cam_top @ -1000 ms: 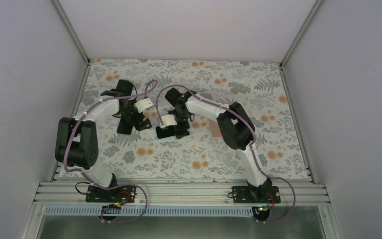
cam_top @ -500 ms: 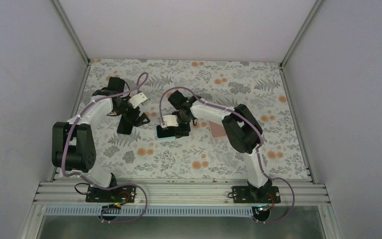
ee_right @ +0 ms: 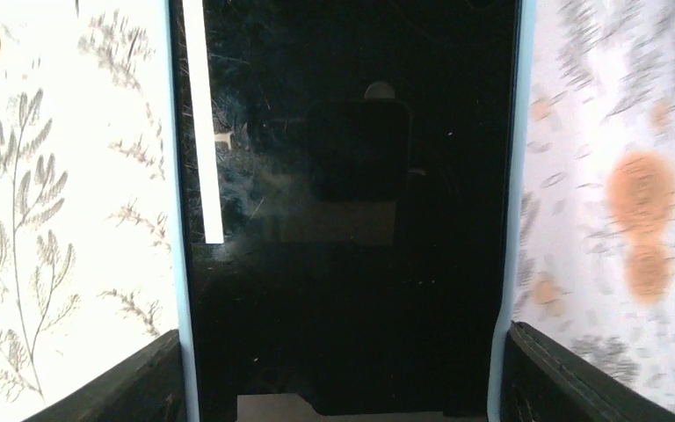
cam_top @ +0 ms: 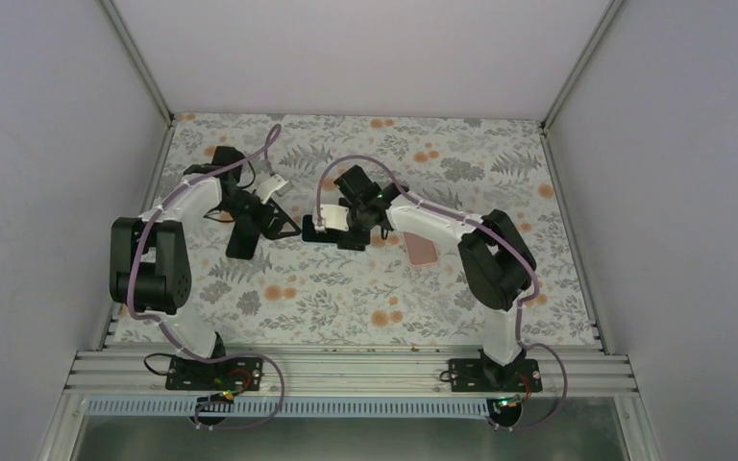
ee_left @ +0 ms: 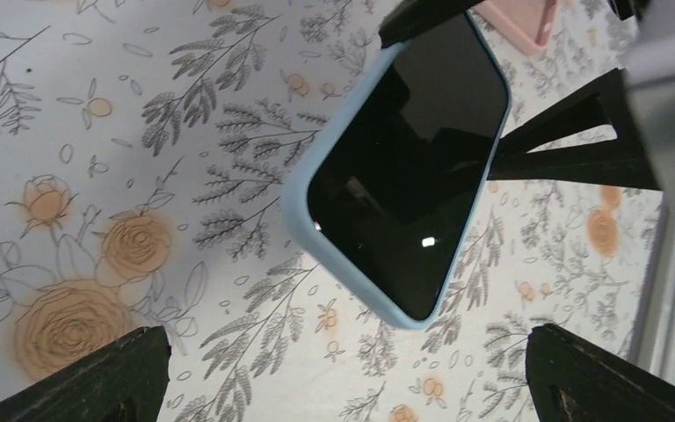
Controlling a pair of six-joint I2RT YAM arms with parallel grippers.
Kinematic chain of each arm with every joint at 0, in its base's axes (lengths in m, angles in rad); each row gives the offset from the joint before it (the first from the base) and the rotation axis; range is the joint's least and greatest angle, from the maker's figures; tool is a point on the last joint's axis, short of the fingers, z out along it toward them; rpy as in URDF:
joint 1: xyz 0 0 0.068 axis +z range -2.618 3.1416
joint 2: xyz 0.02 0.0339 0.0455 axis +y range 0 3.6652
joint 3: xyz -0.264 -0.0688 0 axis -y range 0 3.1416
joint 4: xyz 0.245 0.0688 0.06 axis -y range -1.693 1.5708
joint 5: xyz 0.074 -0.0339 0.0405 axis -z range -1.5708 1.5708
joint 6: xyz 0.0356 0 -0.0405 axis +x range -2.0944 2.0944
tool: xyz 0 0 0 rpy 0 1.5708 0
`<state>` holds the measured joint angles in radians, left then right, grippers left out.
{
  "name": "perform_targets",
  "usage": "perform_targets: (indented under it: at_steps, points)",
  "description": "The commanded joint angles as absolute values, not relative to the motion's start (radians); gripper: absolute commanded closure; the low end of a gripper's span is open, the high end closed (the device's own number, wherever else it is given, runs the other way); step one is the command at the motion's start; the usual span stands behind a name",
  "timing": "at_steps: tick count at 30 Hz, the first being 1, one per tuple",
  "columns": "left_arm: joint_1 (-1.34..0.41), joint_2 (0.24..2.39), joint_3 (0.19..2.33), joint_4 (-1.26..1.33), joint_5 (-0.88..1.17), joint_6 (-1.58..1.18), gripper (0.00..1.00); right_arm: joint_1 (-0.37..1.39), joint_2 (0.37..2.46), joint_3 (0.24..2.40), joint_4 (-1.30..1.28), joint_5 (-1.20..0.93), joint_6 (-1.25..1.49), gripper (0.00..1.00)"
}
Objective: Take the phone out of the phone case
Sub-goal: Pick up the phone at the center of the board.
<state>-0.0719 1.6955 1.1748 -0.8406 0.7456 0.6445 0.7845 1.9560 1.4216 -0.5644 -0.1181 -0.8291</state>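
The phone (cam_top: 313, 230) has a black screen and sits in a light blue case (ee_left: 309, 230). My right gripper (cam_top: 334, 230) is shut on it across its width. In the right wrist view the phone (ee_right: 343, 220) fills the frame, and both fingers (ee_right: 562, 378) press the case's blue edges (ee_right: 176, 176). My left gripper (cam_top: 281, 225) is open just left of the phone. In the left wrist view the phone (ee_left: 409, 167) hangs tilted above the cloth, ahead of the gripper (ee_left: 343, 378), whose wide-apart fingers (ee_left: 88, 378) touch nothing.
A pink phone case (cam_top: 423, 252) lies flat on the floral cloth right of the grippers; its corner shows in the left wrist view (ee_left: 514, 18). White walls with metal corner posts enclose the table at the back and sides.
My right gripper has carried the phone back and slightly left, turning it. My left gripper has swung round so that its open fingers face the phone's free end.
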Motion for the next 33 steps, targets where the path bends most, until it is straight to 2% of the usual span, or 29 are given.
perform_targets:
  at_steps: [1,13,15,20,22,24,26,30,33]
  points:
    - [-0.073,1.718,1.218,-0.865,0.845,0.624,0.00,0.794,1.901,1.491,-0.494,-0.132,-0.774,0.38]
    - [-0.086,1.796,1.348,-0.954,0.875,0.655,0.01,0.850,1.967,1.624,-0.490,-0.098,-0.753,0.37]
    - [-0.087,1.801,1.375,-0.979,0.892,0.666,0.13,0.856,1.976,1.633,-0.490,-0.087,-0.753,0.37]
    - [-0.087,1.806,1.392,-1.015,0.893,0.683,0.64,0.861,1.965,1.607,-0.440,-0.067,-0.734,0.39]
    - [-0.087,1.801,1.388,-1.025,0.886,0.699,0.81,0.862,1.962,1.604,-0.432,-0.055,-0.728,0.39]
    - [-0.087,1.797,1.387,-1.035,0.881,0.710,0.93,0.860,1.961,1.598,-0.418,-0.039,-0.719,0.39]
    - [-0.087,1.797,1.390,-1.048,0.885,0.723,0.98,0.860,1.953,1.586,-0.398,-0.027,-0.708,0.39]
    - [-0.090,1.798,1.400,-1.064,0.889,0.737,0.98,0.860,1.937,1.578,-0.383,-0.029,-0.697,0.36]
    - [-0.096,1.797,1.408,-1.078,0.893,0.752,0.98,0.860,1.929,1.573,-0.381,-0.027,-0.694,0.38]
